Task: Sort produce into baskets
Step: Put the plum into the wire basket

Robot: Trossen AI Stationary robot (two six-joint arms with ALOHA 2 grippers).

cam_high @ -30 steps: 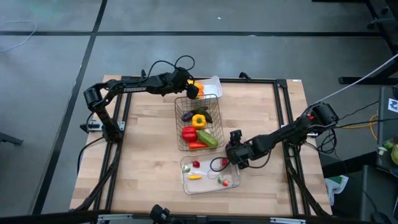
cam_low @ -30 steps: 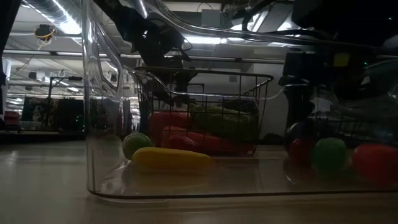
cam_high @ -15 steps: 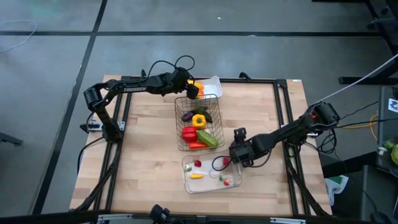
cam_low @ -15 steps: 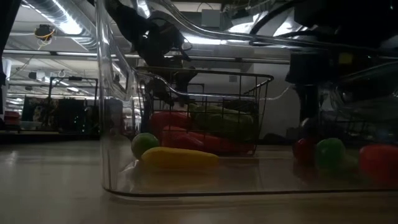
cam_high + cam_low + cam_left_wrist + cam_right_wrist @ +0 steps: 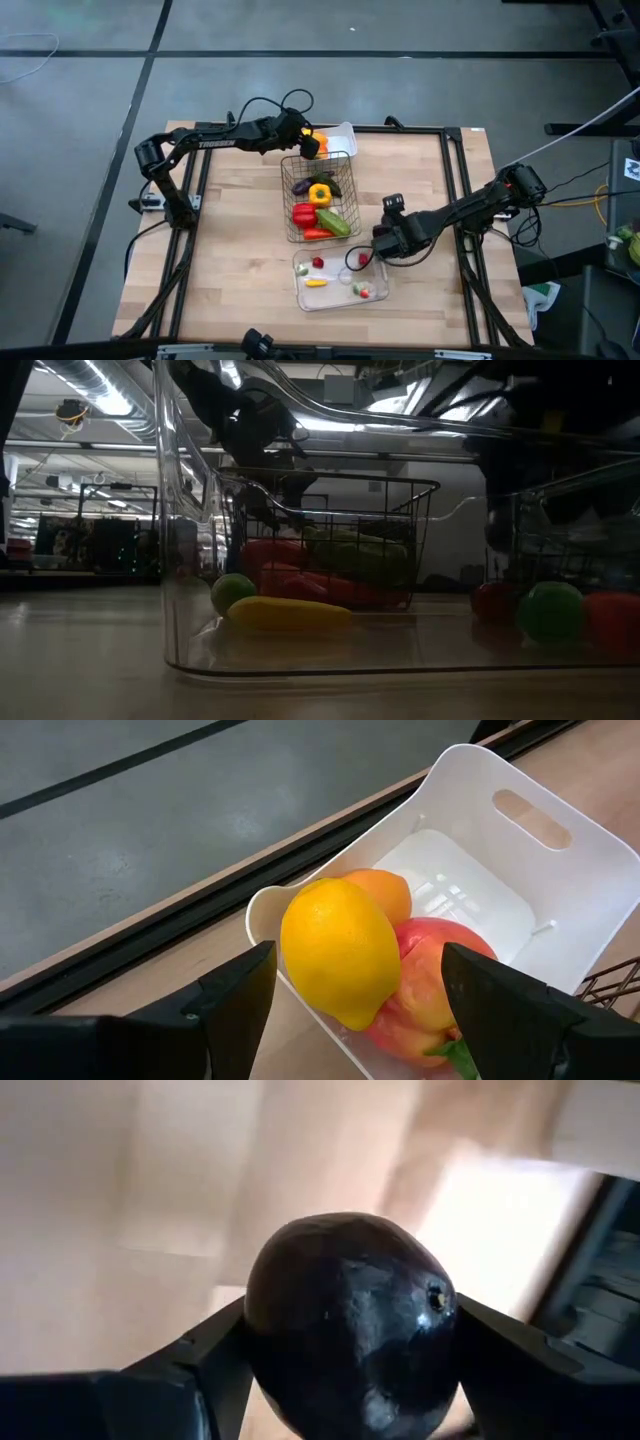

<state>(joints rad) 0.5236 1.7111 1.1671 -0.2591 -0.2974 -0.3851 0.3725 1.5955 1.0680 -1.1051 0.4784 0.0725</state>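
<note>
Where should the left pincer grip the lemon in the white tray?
Grip the lemon across its rounded middle, coming from above. It sits on top of the pile in the white tray, touching the orange and red pieces, with the left pincer open astride it.

Even, shadowless light covers the high view, with the wooden table (image 5: 240,230) bright against a dim grey floor. The low view is dark and backlit: ceiling lights (image 5: 100,385) glare at eleven o'clock, silhouetting the wire basket (image 5: 330,540), while the clear tray (image 5: 190,560) bends reflections. The right wrist view has a blurred, washed-out background behind the plum (image 5: 350,1325). The left wrist view is sharp, the white tray (image 5: 520,870) glossy.
</note>
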